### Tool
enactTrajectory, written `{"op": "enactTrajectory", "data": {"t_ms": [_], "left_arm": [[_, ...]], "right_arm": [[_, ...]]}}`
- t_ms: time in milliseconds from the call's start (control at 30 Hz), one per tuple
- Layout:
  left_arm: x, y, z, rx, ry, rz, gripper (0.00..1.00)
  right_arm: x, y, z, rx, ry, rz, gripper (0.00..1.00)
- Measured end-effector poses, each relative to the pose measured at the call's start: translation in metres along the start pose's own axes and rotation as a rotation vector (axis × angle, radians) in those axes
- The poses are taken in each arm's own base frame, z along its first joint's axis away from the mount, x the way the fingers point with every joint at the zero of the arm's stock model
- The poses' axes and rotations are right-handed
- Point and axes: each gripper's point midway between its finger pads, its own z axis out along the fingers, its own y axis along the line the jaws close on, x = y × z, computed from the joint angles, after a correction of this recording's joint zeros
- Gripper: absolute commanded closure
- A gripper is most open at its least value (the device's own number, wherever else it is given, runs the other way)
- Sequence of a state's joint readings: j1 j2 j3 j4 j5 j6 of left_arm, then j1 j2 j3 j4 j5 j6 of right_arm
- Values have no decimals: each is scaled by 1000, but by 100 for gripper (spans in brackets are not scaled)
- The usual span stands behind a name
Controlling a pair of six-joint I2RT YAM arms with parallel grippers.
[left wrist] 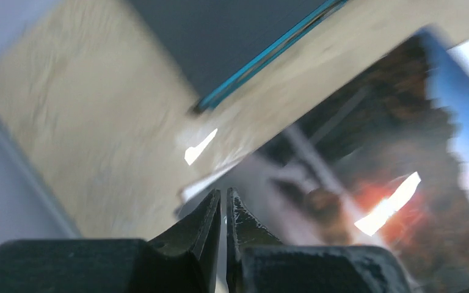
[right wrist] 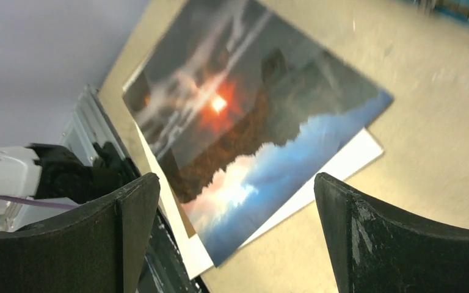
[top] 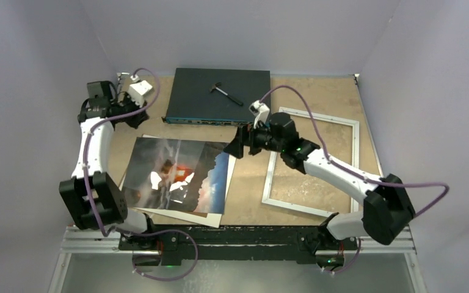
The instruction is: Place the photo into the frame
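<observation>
The left claw [left wrist: 223,194] is pressed together and holds nothing. It hangs over the far left corner of the photo [top: 177,174]. The photo lies flat on the left side of the table [top: 250,195], on top of a white sheet [top: 186,215] that peeks out at the near edge. It is not in the frame yet. The photo is thin and shiny, and the lights make bright spots on it. It shows dark clouds, a red glow in the middle and blue on the right side. At the back sits a flat dark box [top: 217,94] with a small tool [top: 226,93] on it. The right claw [right wrist: 235,183] is spread wide, with nothing between its fingers. It hangs just by the right edge of the photo and looks down at it. I think the step now is to grab the photo. To do it well, the right claw should come in low at the blue edge and slip one finger under the photo only, not under the sheet. Then it should pinch softly, as thin paper like this looks easy to bend or crease. The left claw could press the sheet down so it does not slide. On the right lies the frame [top: 267,183], a big flat oblong with a thin white border. The table shows through it. The photo must land square inside that border.
</observation>
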State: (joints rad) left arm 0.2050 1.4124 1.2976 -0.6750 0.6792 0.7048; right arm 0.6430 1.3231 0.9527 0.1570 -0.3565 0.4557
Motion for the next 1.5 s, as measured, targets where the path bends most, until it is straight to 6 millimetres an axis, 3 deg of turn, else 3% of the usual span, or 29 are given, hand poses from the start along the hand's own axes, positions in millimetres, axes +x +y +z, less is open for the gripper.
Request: {"op": "enactTrajectory", "data": {"t_ms": [67, 133, 233, 333, 467, 500, 533, 600, 633, 833, 967, 1133, 1300, 1500], "left_arm": [[41, 34, -3, -83, 93, -80, 76], [81, 62, -12, -163, 182, -151, 71], [126, 92, -32, -307, 304, -198, 70], [147, 108, -45, -427, 389, -177, 70], [170, 123, -59, -557, 488, -156, 69], [176, 127, -64, -583, 515, -161, 65], [182, 131, -68, -604, 536, -167, 50], [196, 135, -72, -612, 575, -188, 22], [205, 136, -73, -603, 596, -209, 17], [259, 131, -75, -534, 689, -344, 13], [271, 134, -69, -498, 702, -388, 13], [270, 149, -50, -436, 661, -417, 14], [271, 140, -30, -325, 623, -490, 14], [272, 132, -18, -266, 589, -585, 14]], "right_arm": [[31, -9, 12, 22, 68, 57, 1], [47, -19, 24, 59, 101, 89, 1], [48, -27, 38, 107, 94, 90, 1], [33, -31, 57, 140, 60, 76, 1], [12, -37, 90, 177, 2, 53, 1], [10, -41, 99, 190, -7, 48, 1], [11, -44, 108, 201, -8, 45, 1], [20, -50, 122, 224, 4, 38, 1], [26, -52, 130, 236, 13, 32, 1], [77, -36, 161, 227, 101, -21, 6], [95, -14, 170, 181, 125, -46, 12], [96, 1, 181, 125, 106, -51, 22], [100, 8, 196, 83, 102, -42, 38], [119, 10, 212, 56, 129, -26, 40]]}}
